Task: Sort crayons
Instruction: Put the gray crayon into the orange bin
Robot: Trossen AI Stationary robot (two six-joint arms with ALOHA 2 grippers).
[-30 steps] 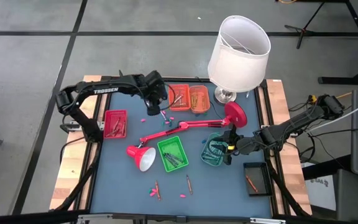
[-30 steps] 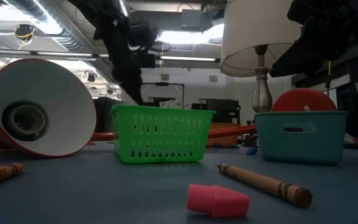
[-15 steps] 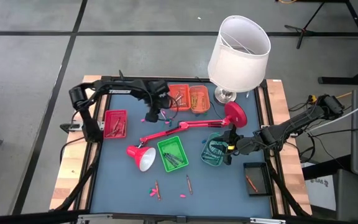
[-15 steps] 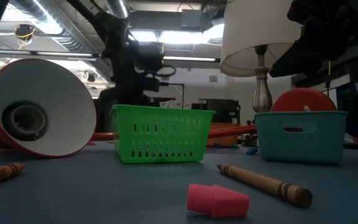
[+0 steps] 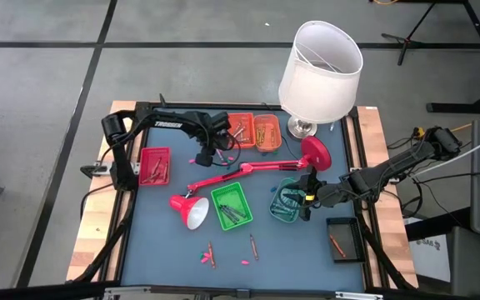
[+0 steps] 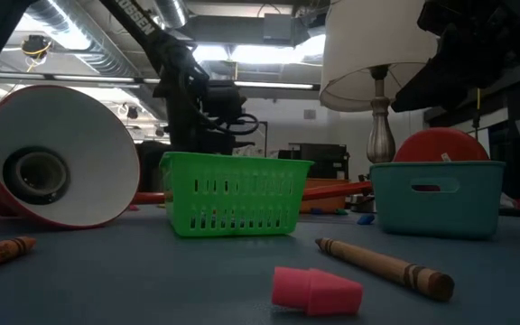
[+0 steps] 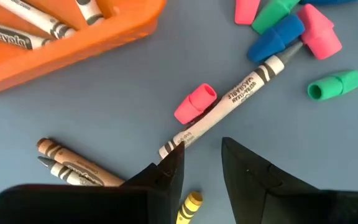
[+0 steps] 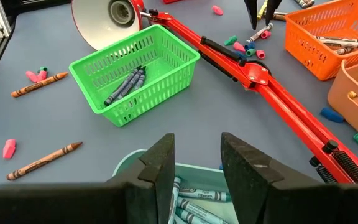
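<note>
Loose crayons and small coloured caps lie on the blue mat in front of the orange tray [image 5: 240, 131]. Among them is a white crayon [image 7: 229, 106], next to a brown one [image 7: 73, 163] and a pink cap [image 7: 194, 104]. My left gripper [image 7: 201, 155] points down at this spot [image 5: 205, 156], open, with the white crayon's near end beside one fingertip. My right gripper [image 8: 194, 155] hangs open above the teal basket [image 5: 286, 202], which holds crayons. More crayons [image 5: 211, 252] lie near the front edge. My left gripper has one fingertip [image 7: 174, 152] at the white crayon's end [image 7: 168, 148], coming from above. Whether it touches the crayon, I cannot tell. The crayon lies flat on the mat.
A red desk lamp [image 5: 248, 169] lies across the middle, with its shade [image 5: 188, 208] beside the green basket [image 5: 229, 206]. A white table lamp [image 5: 319, 71] stands at the far right. There are also a red tray [image 5: 154, 165], a tan tray [image 5: 267, 132] and a black tray [image 5: 342, 237].
My left gripper has come down toward the loose crayons in front of the orange tray, and its wrist has rolled on the way. It has stayed open. My right arm has kept still.
</note>
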